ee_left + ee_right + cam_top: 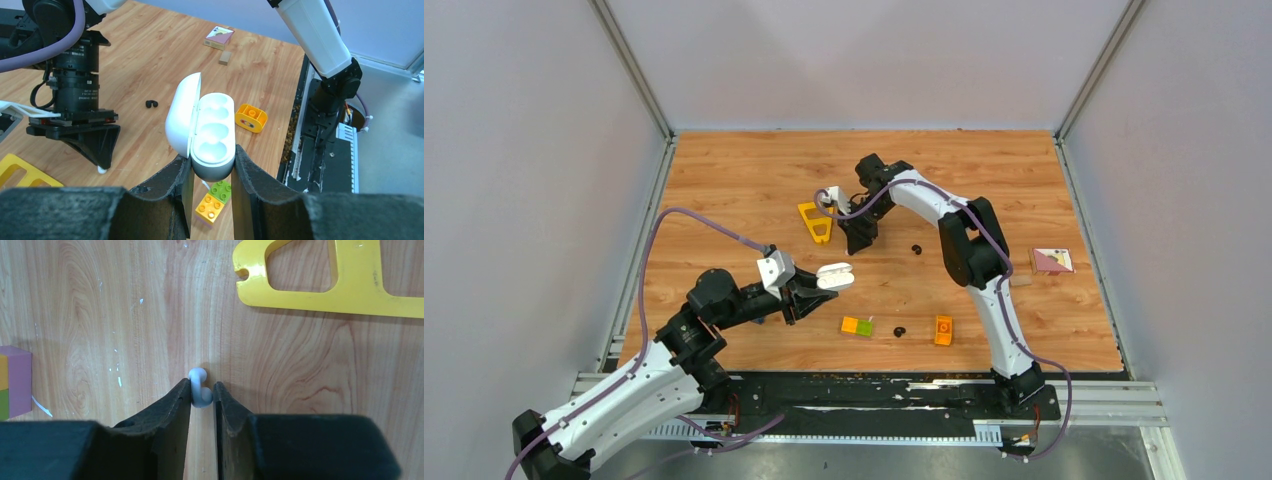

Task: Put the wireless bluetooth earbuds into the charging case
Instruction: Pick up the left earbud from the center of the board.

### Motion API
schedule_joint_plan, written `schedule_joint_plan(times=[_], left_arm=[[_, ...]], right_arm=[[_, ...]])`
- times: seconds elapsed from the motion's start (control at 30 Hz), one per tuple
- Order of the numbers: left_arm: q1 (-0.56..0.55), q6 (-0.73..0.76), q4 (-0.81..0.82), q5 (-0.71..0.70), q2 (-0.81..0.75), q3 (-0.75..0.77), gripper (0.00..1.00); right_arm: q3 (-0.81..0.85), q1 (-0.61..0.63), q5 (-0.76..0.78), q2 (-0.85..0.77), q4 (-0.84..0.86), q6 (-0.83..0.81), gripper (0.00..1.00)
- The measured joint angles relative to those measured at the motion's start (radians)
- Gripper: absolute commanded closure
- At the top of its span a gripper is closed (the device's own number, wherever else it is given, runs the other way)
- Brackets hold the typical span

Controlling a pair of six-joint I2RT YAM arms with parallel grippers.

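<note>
My left gripper (824,281) is shut on the white charging case (835,276) and holds it above the table. In the left wrist view the case (215,132) stands open between my fingers (170,185), its lid (182,112) swung left and its wells empty. My right gripper (859,243) points at a slant down at the table. In the right wrist view it (202,392) is part open around the white earbud (200,389), right at the wood. One black earbud (915,248) lies right of it; another (899,331) lies near the front.
A yellow plastic frame (815,222) lies just left of the right gripper. An orange-green brick (857,326) and an orange brick (943,329) lie at the front. A card box (1052,261) and a small wooden block (1021,282) sit at the right.
</note>
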Motion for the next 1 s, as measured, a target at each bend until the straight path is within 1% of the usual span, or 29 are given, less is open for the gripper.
schedule_joint_plan(times=[0.13, 0.63, 0.77, 1.0], left_arm=[[0.0, 0.0, 0.0, 0.0, 0.001, 0.0, 1.0], [0.0, 0.0, 0.0, 0.0, 0.001, 0.0, 1.0], [0.0, 0.0, 0.0, 0.0, 0.001, 0.0, 1.0], [0.0, 0.0, 0.0, 0.0, 0.001, 0.0, 1.0]], right_arm=[[0.0, 0.0, 0.003, 0.0, 0.001, 0.0, 0.73], [0.0, 0.0, 0.008, -0.008, 0.0, 0.003, 0.75], [0.002, 0.0, 0.007, -0.011, 0.0, 0.007, 0.79], [0.002, 0.0, 0.007, -0.011, 0.001, 0.012, 0.9]])
